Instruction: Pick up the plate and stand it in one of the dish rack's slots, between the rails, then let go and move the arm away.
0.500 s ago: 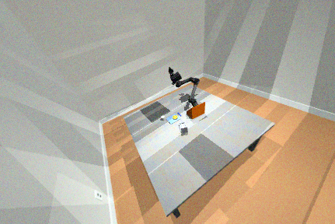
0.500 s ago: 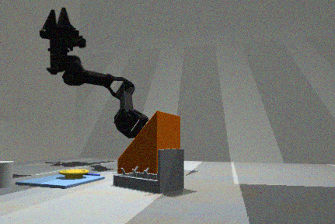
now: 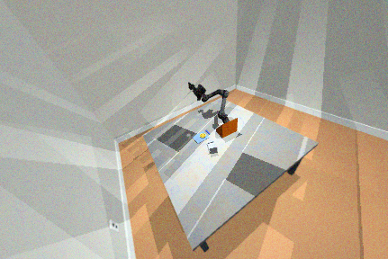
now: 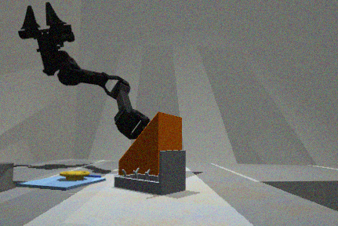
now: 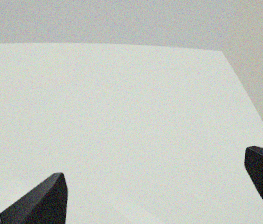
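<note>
The yellow plate [image 3: 203, 135] [image 4: 74, 173] lies flat, raised a little above the blue mat [image 3: 198, 140] [image 4: 47, 183]. The grey dish rack [image 3: 212, 150] [image 4: 137, 184] stands on the table, with short pale rails on its low part and a tall grey block at one end. No plate stands between the visible rails. My gripper [image 3: 189, 84] [image 4: 38, 5] [image 5: 158, 170] is open and empty, raised high above the table with its fingers pointing up, far from plate and rack. The wrist view shows only pale room surfaces between the fingers.
An orange slant-sided box [image 3: 228, 129] [image 4: 143, 157] stands near the arm's base, behind the rack in the exterior view. A grey block or cylinder [image 4: 1, 176] stands left of the mat. A small dark-blue thing [image 4: 95, 176] lies beside the plate.
</note>
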{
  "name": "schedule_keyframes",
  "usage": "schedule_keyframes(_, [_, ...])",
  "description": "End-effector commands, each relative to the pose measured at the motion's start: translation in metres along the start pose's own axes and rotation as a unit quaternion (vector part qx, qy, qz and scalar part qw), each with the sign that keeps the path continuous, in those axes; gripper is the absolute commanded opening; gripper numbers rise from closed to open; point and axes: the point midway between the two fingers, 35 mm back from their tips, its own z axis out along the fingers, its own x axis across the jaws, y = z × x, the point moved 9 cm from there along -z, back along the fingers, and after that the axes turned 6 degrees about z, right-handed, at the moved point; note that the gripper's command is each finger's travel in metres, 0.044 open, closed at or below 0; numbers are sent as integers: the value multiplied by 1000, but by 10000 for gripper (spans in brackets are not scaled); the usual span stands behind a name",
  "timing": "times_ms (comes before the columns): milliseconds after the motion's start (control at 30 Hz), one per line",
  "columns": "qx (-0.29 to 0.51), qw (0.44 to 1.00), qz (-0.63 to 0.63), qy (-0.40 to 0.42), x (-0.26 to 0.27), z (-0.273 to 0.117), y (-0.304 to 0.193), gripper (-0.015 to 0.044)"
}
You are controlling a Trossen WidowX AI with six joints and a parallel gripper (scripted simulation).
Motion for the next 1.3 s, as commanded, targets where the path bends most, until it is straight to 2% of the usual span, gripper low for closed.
schedule_keyframes(0, [30,998,45,-15,0,4,-14,400])
schedule_keyframes(300, [125,978,160,-47,10,9,-58,400])
schedule_keyframes(600, [229,935,260,-76,28,9,-101,400])
schedule_keyframes(1267, [483,768,401,-128,91,-11,-181,400])
